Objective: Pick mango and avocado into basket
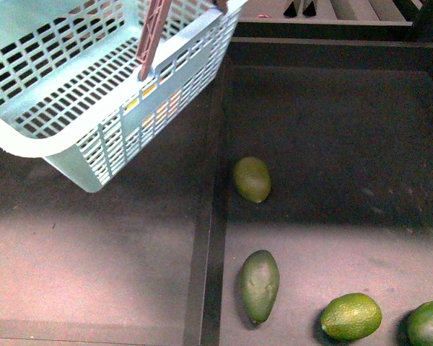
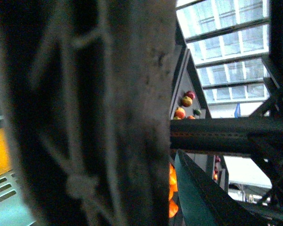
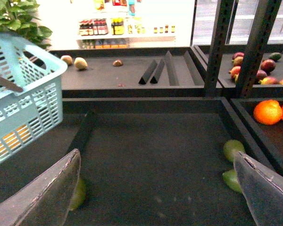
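The turquoise basket [image 1: 94,94] hangs tilted at the upper left, above the dark shelf. My left gripper [image 2: 118,188] is shut on its brown handle [image 2: 108,117], which fills the left wrist view as a blur. A yellow-orange patch, apparently the mango [image 1: 150,97], shows through the basket's lattice. One dull green avocado [image 1: 252,179] lies in the bin right of the divider, and a second similar one [image 1: 260,285] lies nearer. My right gripper [image 3: 155,188] is open above this bin's floor. An avocado [image 3: 79,193] peeks out beside its finger [image 3: 42,193].
Two brighter lime-green fruits [image 1: 351,316] [image 1: 429,323] lie at the bin's near right. A dark divider [image 1: 209,238] splits the shelf. Oranges [image 3: 269,112] fill the neighbouring bin, and shelf posts [image 3: 219,47] stand behind.
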